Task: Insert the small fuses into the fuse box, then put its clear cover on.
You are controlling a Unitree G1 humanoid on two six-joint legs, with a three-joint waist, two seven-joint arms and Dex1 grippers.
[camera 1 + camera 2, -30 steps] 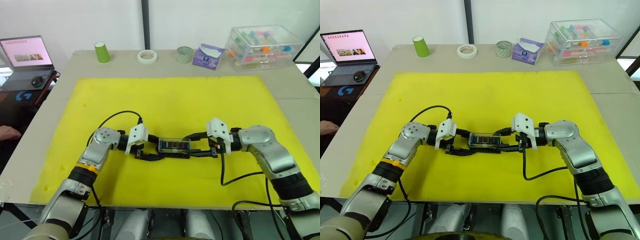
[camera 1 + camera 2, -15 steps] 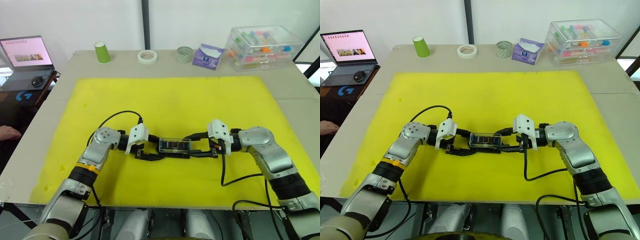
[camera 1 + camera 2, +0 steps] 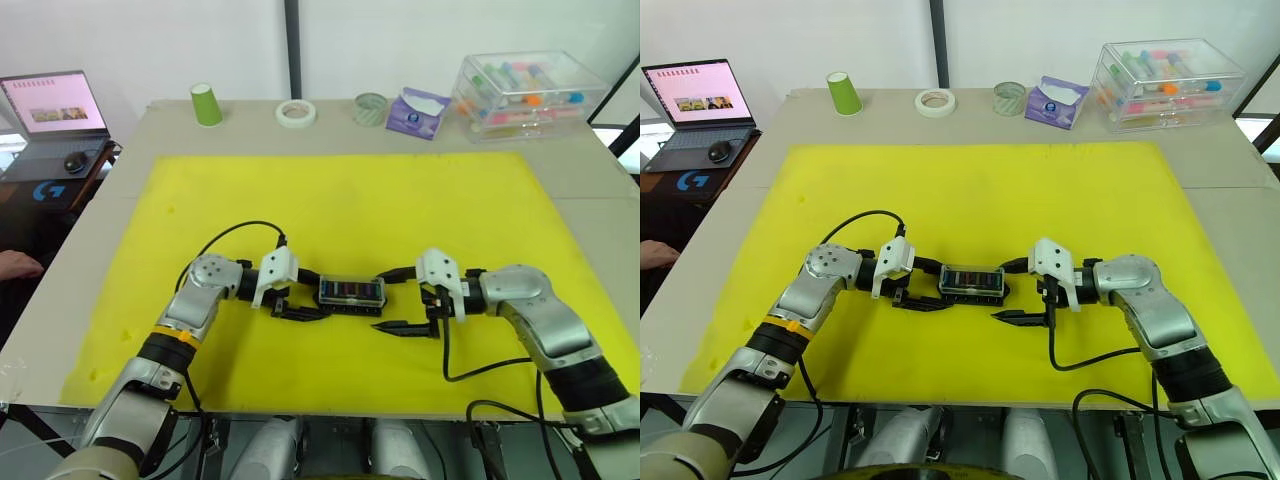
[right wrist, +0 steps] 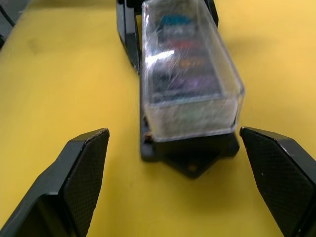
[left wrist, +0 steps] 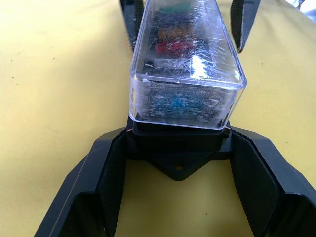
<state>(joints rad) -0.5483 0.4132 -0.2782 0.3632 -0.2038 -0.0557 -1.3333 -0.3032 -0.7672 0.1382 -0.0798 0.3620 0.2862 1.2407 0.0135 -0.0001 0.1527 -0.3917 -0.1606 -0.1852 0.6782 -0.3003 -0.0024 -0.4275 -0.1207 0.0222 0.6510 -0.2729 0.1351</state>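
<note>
Small black rectangular plastic fuse box [image 3: 351,296] sat mid-front on the yellow foam mat [image 3: 350,200], transparent rectangular clear cover [image 5: 186,64] seated on top, coloured small fuses [image 4: 183,52] visible in a row under it. Left gripper [image 5: 177,163] was clamped on the box's left end, fingers [image 5: 111,173] touching both sides. Right gripper [image 4: 190,168] sat just off the right end, fingers [image 4: 86,173] wide apart, touching nothing.

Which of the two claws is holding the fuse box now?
The left claw: its fingers grip the fuse box end, while the right claw stands open, apart from it.
</note>
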